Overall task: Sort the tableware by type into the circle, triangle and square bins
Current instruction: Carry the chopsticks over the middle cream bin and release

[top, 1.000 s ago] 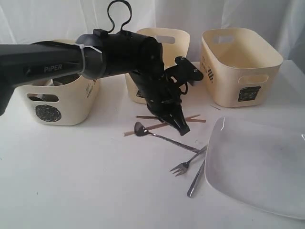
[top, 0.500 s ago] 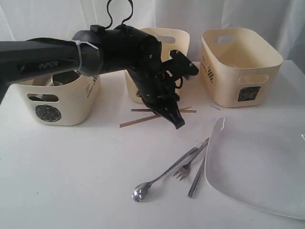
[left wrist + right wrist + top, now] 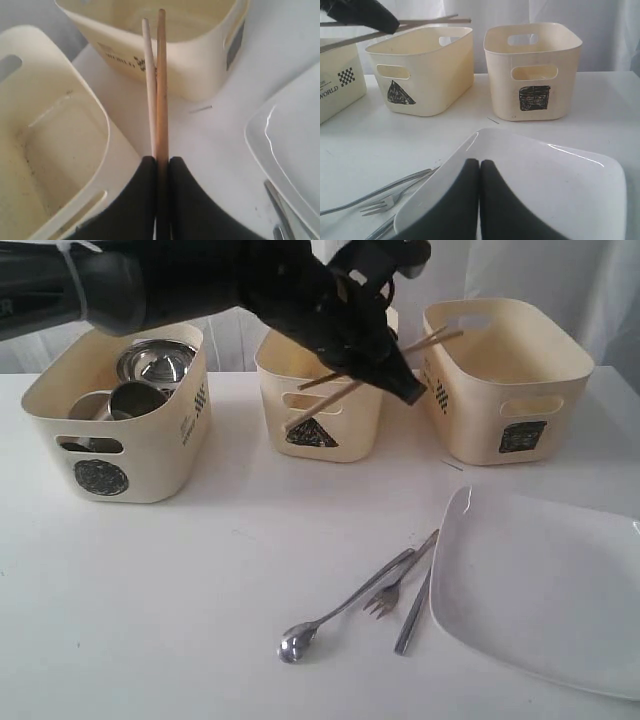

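My left claw [image 3: 161,167] is clamped on the pair of slim wooden chopsticks [image 3: 161,100]. In the exterior view it holds them in the air at upper centre, over the cream plastic bin with the triangle mark [image 3: 345,435]. One end reaches towards the cream bin with the square mark [image 3: 480,410] at upper right. The sticks poke out on both sides of the black fingers, so I judge the hold to be near mid-length. Seen from outside they splay apart a little.

I expect them to be light and stiff, but thin and smooth enough to pivot or scissor in a pinch like this. A mid-length grip keeps them balanced. They look long against the bin's mouth, so I would tilt them down before letting go, or one may bridge the rim.

My right claw [image 3: 480,170] is closed on nothing and hangs over the large white rounded-square plate [image 3: 540,590] at lower right.

A metal spoon [image 3: 330,620], a metal fork [image 3: 395,590] and a third steel utensil [image 3: 412,620] lie loose at lower centre. The cream circle-marked bin [image 3: 140,460] at left already holds steel cups.
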Tool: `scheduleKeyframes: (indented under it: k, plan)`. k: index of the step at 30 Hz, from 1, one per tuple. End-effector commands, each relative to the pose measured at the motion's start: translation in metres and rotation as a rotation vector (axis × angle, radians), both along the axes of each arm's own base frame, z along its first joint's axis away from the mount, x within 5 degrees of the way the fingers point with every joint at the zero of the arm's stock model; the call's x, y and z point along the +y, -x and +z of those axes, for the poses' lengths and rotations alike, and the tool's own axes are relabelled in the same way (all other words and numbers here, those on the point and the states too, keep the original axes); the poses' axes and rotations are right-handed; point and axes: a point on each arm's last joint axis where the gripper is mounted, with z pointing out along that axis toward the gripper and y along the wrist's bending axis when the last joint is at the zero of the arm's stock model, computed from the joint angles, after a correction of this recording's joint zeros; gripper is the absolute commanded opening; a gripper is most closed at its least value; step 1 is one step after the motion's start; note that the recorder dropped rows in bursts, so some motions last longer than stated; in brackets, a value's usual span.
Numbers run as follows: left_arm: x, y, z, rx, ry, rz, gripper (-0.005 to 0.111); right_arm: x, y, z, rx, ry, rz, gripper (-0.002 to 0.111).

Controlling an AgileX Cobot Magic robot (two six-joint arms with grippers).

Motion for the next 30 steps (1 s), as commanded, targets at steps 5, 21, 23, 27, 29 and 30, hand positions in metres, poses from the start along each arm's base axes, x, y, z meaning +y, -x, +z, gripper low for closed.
scheduleKeyframes:
  k: [5, 21, 23, 27, 29, 30]
  plan:
    - [0.001, -0.015, 0.03, -0.219, 0.218, 0.021, 0.0, 0.0, 0.0, 0.0, -0.013, -0.004, -0.007, 0.0]
    - [0.01, -0.079, -0.016, -0.493, 0.303, 0.068, 0.0, 0.0, 0.0, 0.0, -0.013, 0.0, -0.006, 0.0]
    - [0.004, -0.086, -0.023, -0.553, 0.29, 0.052, 0.0, 0.0, 0.0, 0.0, -0.013, 0.0, -0.006, 0.0]
    - [-0.006, -0.103, -0.034, -0.656, 0.254, 0.035, 0.0, 0.0, 0.0, 0.0, -0.013, 0.0, -0.006, 0.0]
    - [-0.008, -0.108, -0.038, -0.656, 0.261, 0.041, 0.0, 0.0, 0.0, 0.0, -0.013, 0.0, -0.006, 0.0]
    - [-0.008, -0.11, -0.039, -0.654, 0.268, 0.048, 0.0, 0.0, 0.0, 0.0, -0.013, 0.0, -0.006, 0.0]
